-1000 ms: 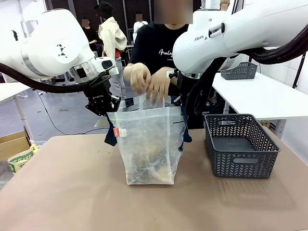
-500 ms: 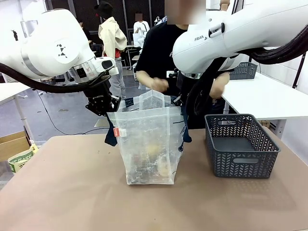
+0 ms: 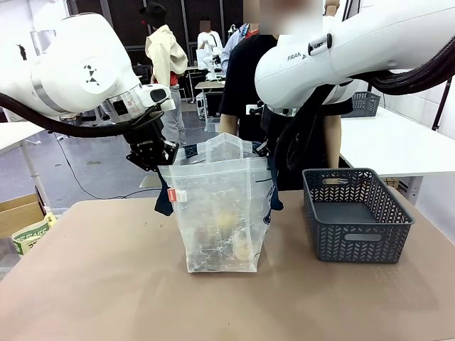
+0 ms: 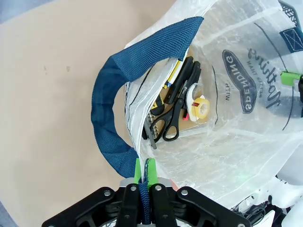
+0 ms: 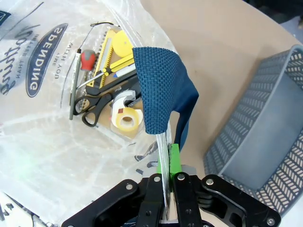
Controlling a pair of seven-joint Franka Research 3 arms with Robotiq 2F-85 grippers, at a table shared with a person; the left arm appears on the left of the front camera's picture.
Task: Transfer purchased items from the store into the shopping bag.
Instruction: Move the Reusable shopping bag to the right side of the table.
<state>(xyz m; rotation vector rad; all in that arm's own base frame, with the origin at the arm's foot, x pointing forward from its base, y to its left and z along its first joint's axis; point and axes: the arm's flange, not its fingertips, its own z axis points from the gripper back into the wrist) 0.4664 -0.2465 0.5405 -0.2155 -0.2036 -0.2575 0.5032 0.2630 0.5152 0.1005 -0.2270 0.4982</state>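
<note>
The left jaws are pinched shut on one navy strap handle (image 4: pixel 106 118) of the shopping bag (image 3: pixel 213 213), their green pads (image 4: pixel 138 170) pressing the webbing flat. The right jaws are clamped the same way on the other handle (image 5: pixel 161 90), which hangs down from them outside the bag. Held by both straps, the bag stands upright on the bench (image 3: pixel 106 284) with its mouth spread wide, a small red tag (image 3: pixel 171 195) on its side seam and an oval logo (image 4: pixel 234 82) printed on the plastic.

The purchased items lie at the bottom of the bag: black-handled scissors (image 4: pixel 165 125), a roll of tape (image 5: pixel 127 118), a red-handled screwdriver (image 5: pixel 87 59) and a yellow pack (image 5: pixel 118 45). The dark grey basket (image 3: pixel 359 238) sits on the bench near the bag, on the right arm's side, not touching it. A person (image 3: pixel 242 78) stands across the bench behind the bag, arms hanging down.
</note>
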